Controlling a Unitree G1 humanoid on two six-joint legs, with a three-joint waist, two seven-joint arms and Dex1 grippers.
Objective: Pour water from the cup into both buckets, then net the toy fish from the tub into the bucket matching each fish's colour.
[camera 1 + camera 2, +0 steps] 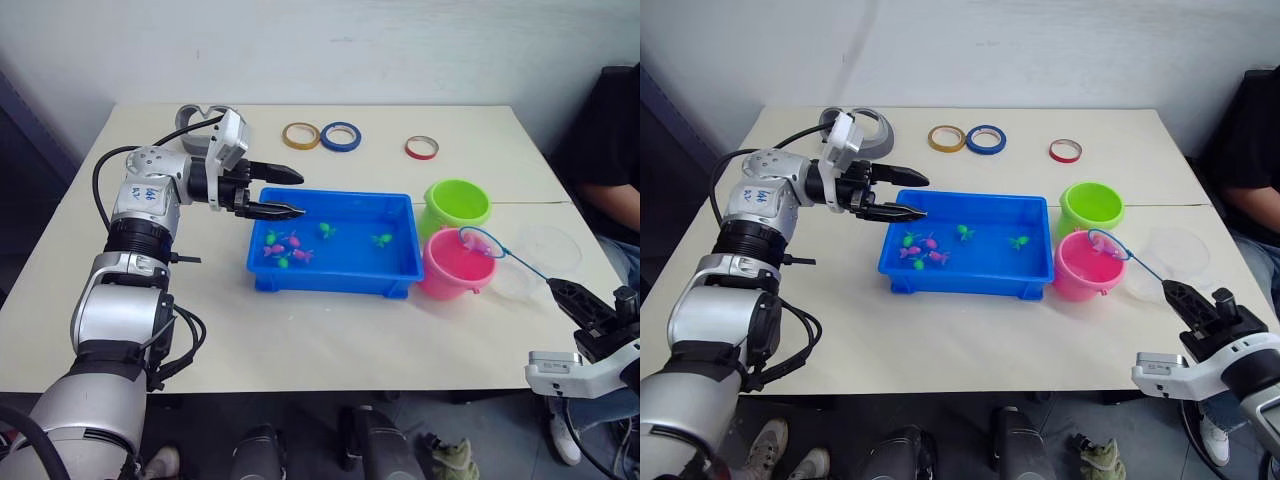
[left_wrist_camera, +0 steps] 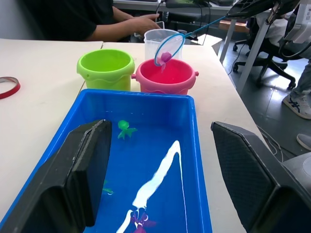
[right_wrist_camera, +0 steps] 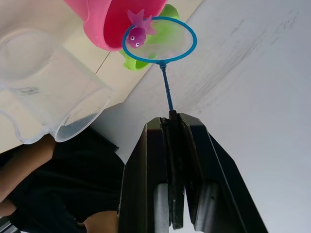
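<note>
The blue tub (image 1: 335, 284) lies mid-table with several green and pink toy fish (image 1: 290, 250) in it. To its right stand the green bucket (image 1: 456, 205) and, nearer, the pink bucket (image 1: 448, 275). The clear cup (image 1: 545, 258) sits just right of the pink one. My right gripper (image 1: 553, 286) is shut on the handle of a small blue net. The net's hoop (image 3: 159, 40) hangs over the pink bucket's rim and carries a pink fish (image 3: 137, 33). My left gripper (image 1: 300, 194) is open above the tub's left end and holds nothing.
Yellow (image 1: 301, 135), blue (image 1: 340, 136) and red (image 1: 421, 148) tape rolls lie along the far side of the table. A grey object (image 1: 200, 118) sits at the back left. A person (image 1: 612, 150) sits past the table's right edge, close to the cup.
</note>
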